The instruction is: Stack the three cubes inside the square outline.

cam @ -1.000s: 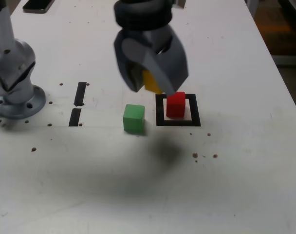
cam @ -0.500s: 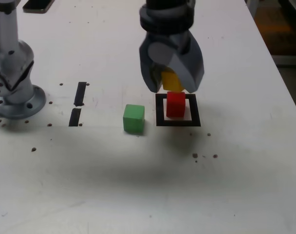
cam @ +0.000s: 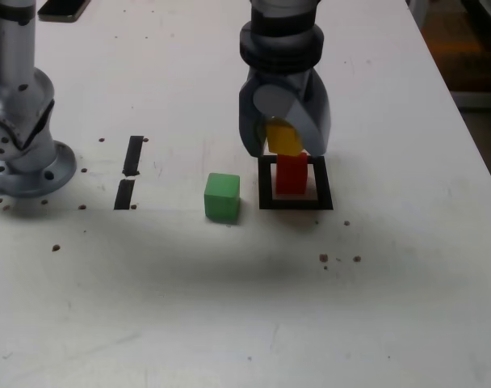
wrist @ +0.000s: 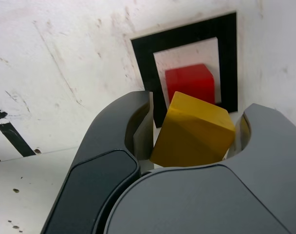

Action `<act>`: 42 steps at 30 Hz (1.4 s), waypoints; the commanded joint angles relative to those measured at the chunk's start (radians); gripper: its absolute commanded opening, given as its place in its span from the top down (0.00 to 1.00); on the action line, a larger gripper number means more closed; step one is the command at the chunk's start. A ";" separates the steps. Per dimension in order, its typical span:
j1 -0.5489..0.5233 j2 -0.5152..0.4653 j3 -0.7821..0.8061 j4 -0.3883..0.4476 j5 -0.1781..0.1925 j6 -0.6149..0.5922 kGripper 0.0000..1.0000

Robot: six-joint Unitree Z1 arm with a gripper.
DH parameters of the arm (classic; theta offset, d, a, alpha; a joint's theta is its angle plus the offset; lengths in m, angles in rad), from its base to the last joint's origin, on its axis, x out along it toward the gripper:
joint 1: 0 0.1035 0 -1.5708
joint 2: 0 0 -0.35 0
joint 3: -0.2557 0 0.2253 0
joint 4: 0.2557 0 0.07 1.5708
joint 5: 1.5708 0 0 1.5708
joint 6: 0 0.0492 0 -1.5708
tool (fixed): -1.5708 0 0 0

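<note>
Between claw (cam: 284,144) tips, yellow cube (cam: 284,137) sits clamped.

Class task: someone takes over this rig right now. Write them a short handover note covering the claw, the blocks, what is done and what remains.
Claw: shut on the small matte yellow cube, held tilted just above the matte red cube.
Red cube: standing inside the thin black square outline.
Matte green cube: on the white table, at the exterior view's left of the outline, untouched.
Done: red placed.
Left: seat and release yellow on red, then stack green on top.
</note>
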 commanded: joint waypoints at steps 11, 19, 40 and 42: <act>0.002 0.000 0.024 -0.011 0.033 -0.195 0.98; 0.001 0.001 0.018 -0.059 0.044 -0.295 0.98; -0.014 0.042 0.050 -0.117 0.041 -0.342 0.94; -0.017 0.042 0.059 -0.119 0.038 -0.352 0.91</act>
